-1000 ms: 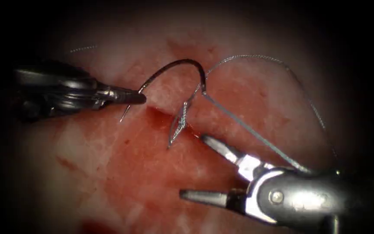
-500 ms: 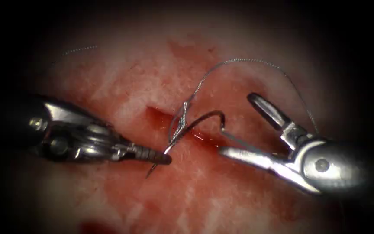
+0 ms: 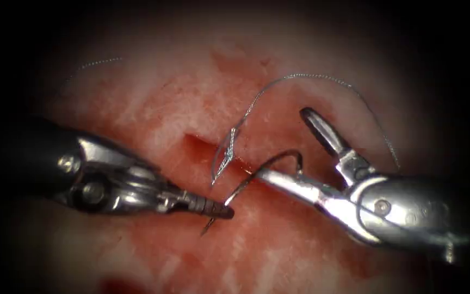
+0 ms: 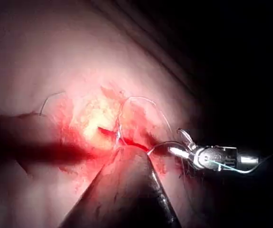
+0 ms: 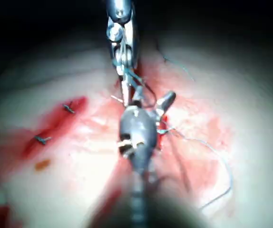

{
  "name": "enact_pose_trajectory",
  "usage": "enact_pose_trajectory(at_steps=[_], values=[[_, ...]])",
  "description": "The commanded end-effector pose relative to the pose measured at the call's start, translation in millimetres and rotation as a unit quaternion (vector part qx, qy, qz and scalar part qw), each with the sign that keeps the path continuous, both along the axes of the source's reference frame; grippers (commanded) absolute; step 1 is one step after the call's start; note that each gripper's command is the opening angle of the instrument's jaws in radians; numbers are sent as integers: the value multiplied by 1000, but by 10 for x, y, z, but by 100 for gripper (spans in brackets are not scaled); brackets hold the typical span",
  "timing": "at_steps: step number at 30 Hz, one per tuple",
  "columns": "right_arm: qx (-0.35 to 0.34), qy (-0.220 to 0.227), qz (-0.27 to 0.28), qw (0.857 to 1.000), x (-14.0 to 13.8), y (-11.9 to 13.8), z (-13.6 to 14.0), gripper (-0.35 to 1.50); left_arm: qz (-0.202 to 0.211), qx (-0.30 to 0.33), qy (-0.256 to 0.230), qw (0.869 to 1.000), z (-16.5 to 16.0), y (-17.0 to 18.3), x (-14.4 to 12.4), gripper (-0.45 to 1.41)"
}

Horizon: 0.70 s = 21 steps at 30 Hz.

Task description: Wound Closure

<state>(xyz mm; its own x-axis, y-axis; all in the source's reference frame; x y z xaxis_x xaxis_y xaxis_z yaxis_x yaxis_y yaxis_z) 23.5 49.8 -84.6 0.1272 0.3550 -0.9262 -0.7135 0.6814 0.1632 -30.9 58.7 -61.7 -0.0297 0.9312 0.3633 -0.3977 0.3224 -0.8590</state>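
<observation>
Needle sits over the middle of the tissue, free of the flesh and arching just right of the cut, with the left tool clamped on it close to the point while the right tool spreads its jaws wide around the tail end, holding nothing. One knotted stitch already crosses the cut, its thread looping off toward the tissue's right edge. Most of the cut looks unclosed, so I judge the job barely begun.
</observation>
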Motion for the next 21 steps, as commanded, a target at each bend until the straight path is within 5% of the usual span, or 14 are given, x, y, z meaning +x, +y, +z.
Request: enact_pose_trajectory(at_steps=[1,3,5,13,14,15,16,17,18,21], values=[[-1,-2,4,1000,7,-3,6,37,0,0,-2,1000,6,-5,-5,-35],[-4,-6,13,1000,8,-4,9,27,1,0,-3,1000,5,-5,-6,-35],[-4,-8,17,1000,9,-5,8,-30,2,0,-4,1000,5,-5,-6,-35],[-2,-5,-10,1000,0,-9,16,-35,4,3,-7,1000,-4,-6,-10,-35],[-13,-9,-20,1000,-5,-8,13,-35,26,-62,-22,997,-5,-5,-16,8],[-20,-15,-28,999,-12,-5,11,-35,41,-150,-47,987,-2,-2,-26,46],[-26,-19,-32,999,-17,-3,10,-35,50,-225,-63,971,3,2,-34,61],[-28,-19,-35,999,-19,-3,10,-35,60,-272,-69,958,6,2,-39,64],[-33,-19,-41,998,-22,-3,10,-35,75,-350,-86,930,17,-1,-47,67],[-53,-36,-58,996,-33,-3,11,-35,90,-394,-113,908,41,-7,-52,68]])
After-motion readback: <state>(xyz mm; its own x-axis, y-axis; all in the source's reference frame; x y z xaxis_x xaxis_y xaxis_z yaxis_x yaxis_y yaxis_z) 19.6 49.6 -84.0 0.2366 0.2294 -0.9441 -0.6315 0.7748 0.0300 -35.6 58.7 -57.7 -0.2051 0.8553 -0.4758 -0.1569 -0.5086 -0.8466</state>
